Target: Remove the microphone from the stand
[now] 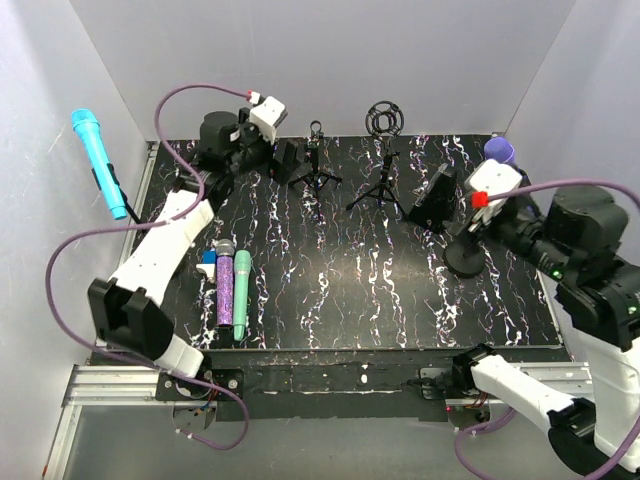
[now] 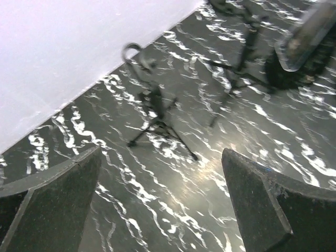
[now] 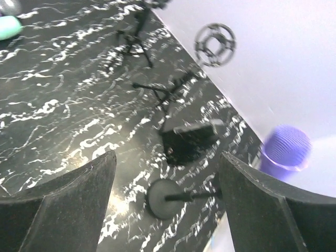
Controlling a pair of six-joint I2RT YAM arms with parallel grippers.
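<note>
Marbled black table [image 1: 400,300], and both arms reach toward its far edge. Left claw [image 1: 288,160] hangs wide open, nothing in it, just beside the clip tripod [image 1: 317,178]. Right claw [image 1: 434,203] gapes wide too, empty, near the round-base stand. Round-base stand [image 1: 463,258] sits under the right wrist, with the purple mic [image 1: 498,151] up in the far right corner; the wrist hides the link between them. A cyan mic [image 1: 97,155] is clipped at the left wall. A glitter mic [image 1: 226,292] and a green mic [image 1: 242,290] lie side by side, near left.
</note>
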